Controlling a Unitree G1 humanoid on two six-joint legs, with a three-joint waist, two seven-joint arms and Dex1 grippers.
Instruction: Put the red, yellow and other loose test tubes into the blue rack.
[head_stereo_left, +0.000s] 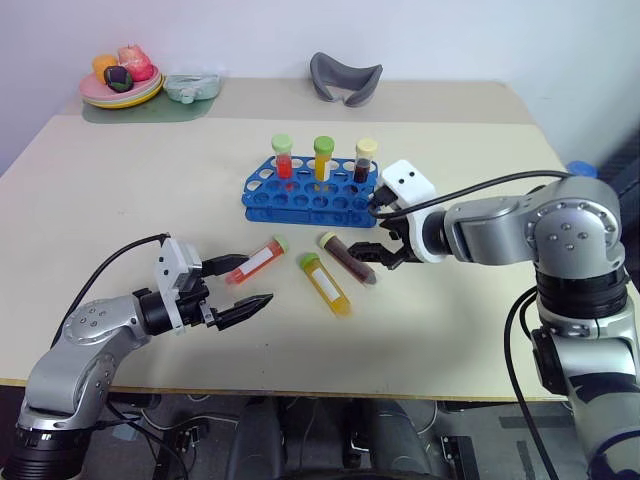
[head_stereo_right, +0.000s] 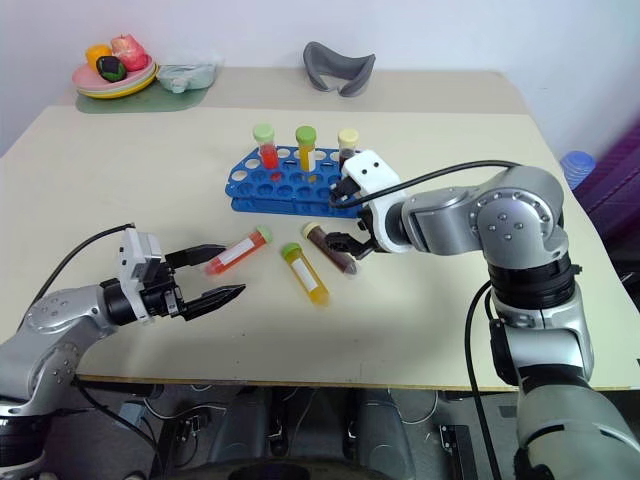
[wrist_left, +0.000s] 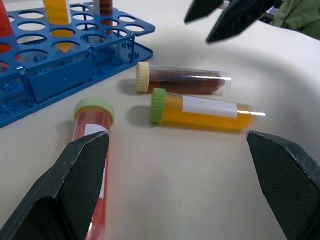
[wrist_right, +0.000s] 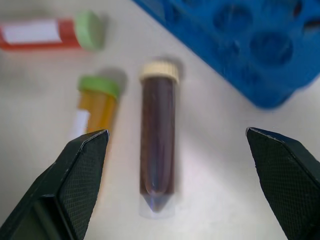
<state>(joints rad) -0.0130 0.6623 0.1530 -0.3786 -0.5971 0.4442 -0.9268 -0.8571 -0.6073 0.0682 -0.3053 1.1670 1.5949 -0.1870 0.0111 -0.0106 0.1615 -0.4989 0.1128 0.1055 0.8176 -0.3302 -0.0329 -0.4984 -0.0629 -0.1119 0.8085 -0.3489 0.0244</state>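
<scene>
The blue rack (head_stereo_left: 300, 205) stands mid-table with a red, a yellow and a dark tube upright in its back row. In front of it lie three loose test tubes: red with a white label (head_stereo_left: 257, 259), yellow (head_stereo_left: 327, 285) and dark brown (head_stereo_left: 350, 260). My left gripper (head_stereo_left: 243, 285) is open, level with the table, its fingers spread just left of the red tube (wrist_left: 92, 150). My right gripper (head_stereo_left: 378, 238) is open too, angled down at the right end of the brown tube (wrist_right: 157, 150), which lies between its fingers in the right wrist view. Neither gripper holds anything.
At the back left, a plate of toy fruit (head_stereo_left: 120, 90) and a pale green container (head_stereo_left: 193, 88) sit on a green mat. A grey curved object (head_stereo_left: 345, 78) lies at the back centre. The table's front edge runs just below my left gripper.
</scene>
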